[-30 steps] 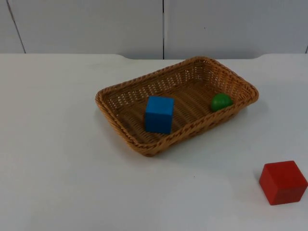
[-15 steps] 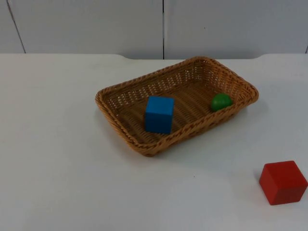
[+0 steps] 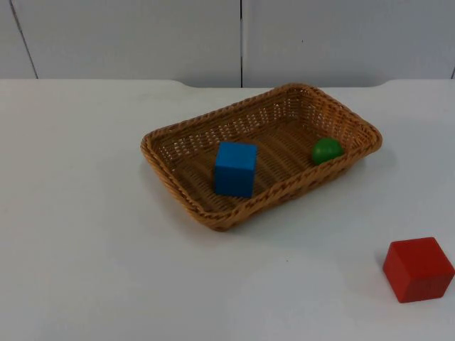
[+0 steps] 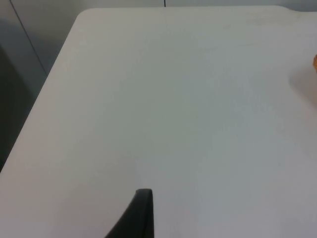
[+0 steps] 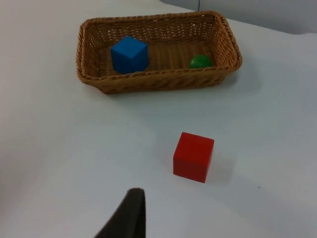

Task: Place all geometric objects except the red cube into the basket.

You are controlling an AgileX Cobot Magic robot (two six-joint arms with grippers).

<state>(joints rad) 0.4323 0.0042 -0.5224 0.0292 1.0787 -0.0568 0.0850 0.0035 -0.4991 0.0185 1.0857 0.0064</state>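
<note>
White table, red cube well apart from basket.

The wicker basket sits mid-table, a shallow tan rectangle turned at an angle, upright and open. Inside, the blue cube stands flat on the woven floor close to the near long wall, towards the basket's left end. The green ball rests at the right end, tucked against the near wall. Out on the white table, well apart from the basket, the red cube sits flat near the front right.
</note>
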